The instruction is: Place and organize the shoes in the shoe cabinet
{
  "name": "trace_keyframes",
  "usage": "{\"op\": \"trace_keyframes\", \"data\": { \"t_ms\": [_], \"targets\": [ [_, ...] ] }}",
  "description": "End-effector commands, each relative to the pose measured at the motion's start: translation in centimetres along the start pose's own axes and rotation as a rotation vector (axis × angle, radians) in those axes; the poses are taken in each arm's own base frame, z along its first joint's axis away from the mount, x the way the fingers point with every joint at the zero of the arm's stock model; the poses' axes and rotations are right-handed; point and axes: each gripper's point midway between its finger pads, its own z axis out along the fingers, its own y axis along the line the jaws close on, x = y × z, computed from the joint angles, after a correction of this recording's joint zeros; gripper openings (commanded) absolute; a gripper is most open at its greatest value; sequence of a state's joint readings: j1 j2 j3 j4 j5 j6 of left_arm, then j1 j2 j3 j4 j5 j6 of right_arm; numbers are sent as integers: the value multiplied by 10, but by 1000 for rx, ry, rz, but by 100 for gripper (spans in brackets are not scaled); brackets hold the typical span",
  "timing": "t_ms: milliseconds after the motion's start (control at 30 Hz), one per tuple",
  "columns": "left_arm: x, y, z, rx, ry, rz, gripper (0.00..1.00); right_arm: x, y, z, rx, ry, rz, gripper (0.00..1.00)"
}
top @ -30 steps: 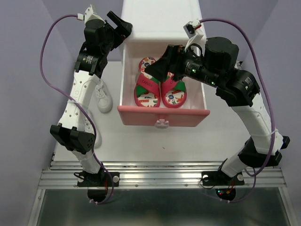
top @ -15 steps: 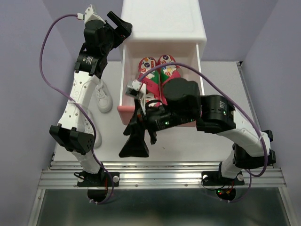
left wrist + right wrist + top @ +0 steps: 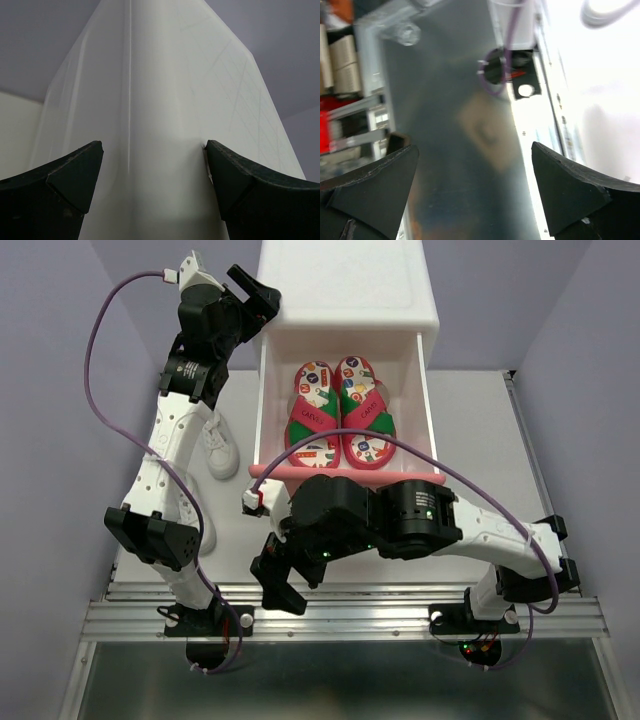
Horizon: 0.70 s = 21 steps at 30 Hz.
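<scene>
Both wide: left gripper point(image 3: 153, 147), right gripper point(image 3: 474, 150) | flip-flops point(image 3: 340, 418) in drawer point(image 3: 425, 410) | white table point(image 3: 485, 440), lilac walls point(image 3: 590, 330)

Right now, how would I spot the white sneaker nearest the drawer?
Find the white shoe cabinet at the far middle of the table, its drawer pulled open. Left of that drawer, on the table, lies the white sneaker; unlike the red flip-flops, it is plain white and outside the drawer.

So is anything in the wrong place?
Yes: the white sneakers lie on the table left of the shoe cabinet, not inside it. The red flip-flops sit neatly side by side in the open drawer.
</scene>
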State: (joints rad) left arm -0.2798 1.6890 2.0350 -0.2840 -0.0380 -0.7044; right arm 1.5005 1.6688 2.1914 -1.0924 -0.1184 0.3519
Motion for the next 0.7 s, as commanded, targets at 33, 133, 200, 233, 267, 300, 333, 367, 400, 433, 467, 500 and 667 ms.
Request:
{"op": "trace_keyframes", "data": {
  "t_ms": [33, 133, 200, 233, 267, 300, 333, 367, 400, 433, 467, 500, 667],
  "targets": [
    [69, 109, 2, -331, 241, 157, 94, 9, -25, -5, 121, 7, -50, 100],
    [67, 109, 2, -329, 236, 154, 94, 21, -31, -2, 133, 39, -49, 100],
    [68, 108, 3, -329, 236, 151, 94, 25, -38, -3, 160, 18, -48, 100],
    [69, 109, 3, -329, 238, 146, 94, 25, -40, -5, 169, 7, -41, 100],
    [69, 108, 3, -327, 237, 144, 94, 23, -39, -8, 165, -13, -42, 100],
    [69, 108, 3, -326, 236, 143, 94, 25, -42, -8, 176, -10, -39, 100],
    [70, 108, 3, -326, 238, 138, 94, 28, -45, -5, 189, -2, -34, 100],
    [69, 108, 3, -328, 236, 137, 94, 30, -46, -4, 193, 4, -35, 100],
    [70, 107, 3, -325, 237, 137, 94, 32, -50, -3, 211, 8, -37, 100],
    [69, 108, 3, -325, 235, 137, 94, 31, -52, -3, 222, 4, -39, 100],
    [69, 107, 3, -326, 234, 139, 94, 29, -55, -4, 241, -2, -45, 100],
    [68, 107, 2, -324, 233, 141, 94, 27, -60, -5, 269, -13, -47, 100],
    [66, 107, 1, -326, 230, 148, 94, 14, -94, -14, 469, -71, -86, 100]
  ]
}}
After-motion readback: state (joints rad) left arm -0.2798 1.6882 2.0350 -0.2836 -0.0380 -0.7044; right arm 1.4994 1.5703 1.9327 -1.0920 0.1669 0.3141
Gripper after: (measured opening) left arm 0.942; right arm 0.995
